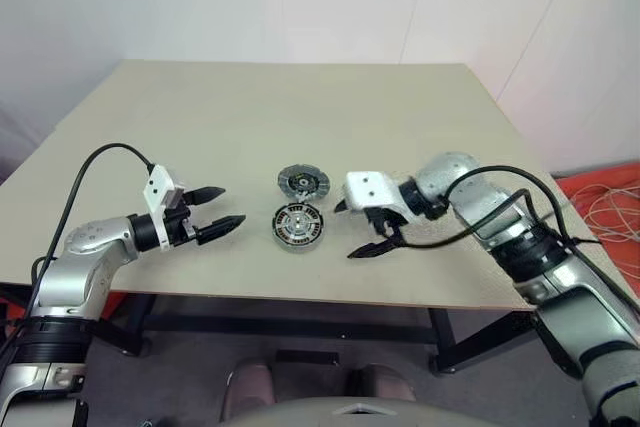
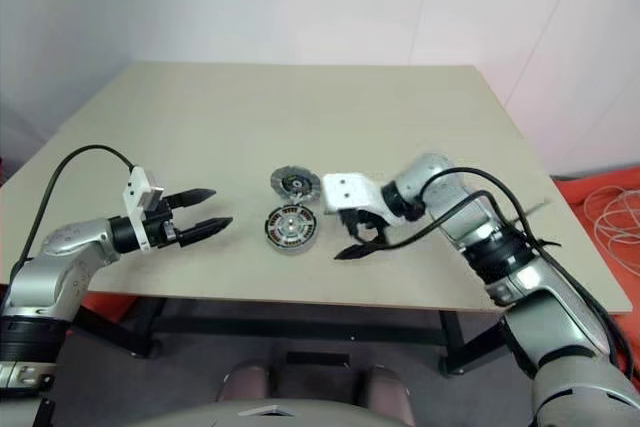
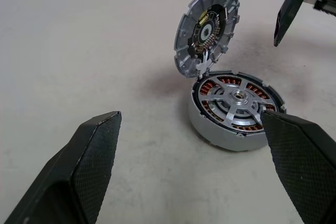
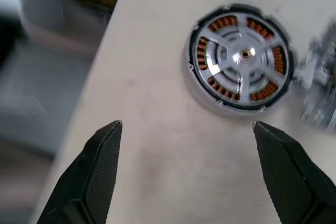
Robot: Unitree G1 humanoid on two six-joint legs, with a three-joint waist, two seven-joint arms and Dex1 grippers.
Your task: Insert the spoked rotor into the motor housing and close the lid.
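In the head views, the motor housing (image 1: 298, 226) sat on the tabletop (image 1: 300, 117) between the two sets of fingers, the spoked rotor (image 1: 298, 224) already seated inside it and the lid (image 1: 303, 182) just behind, touching its rim. The left fingers (image 1: 221, 210) stood wide apart, empty, pointing at the housing; the right fingers (image 1: 361, 230) were likewise spread and empty just beside it. In the left wrist view, the lid stood tilted up on edge against the housing, beyond the fingertips. In the right wrist view, the housing lay beyond the open fingers, copper windings showing between the spokes.
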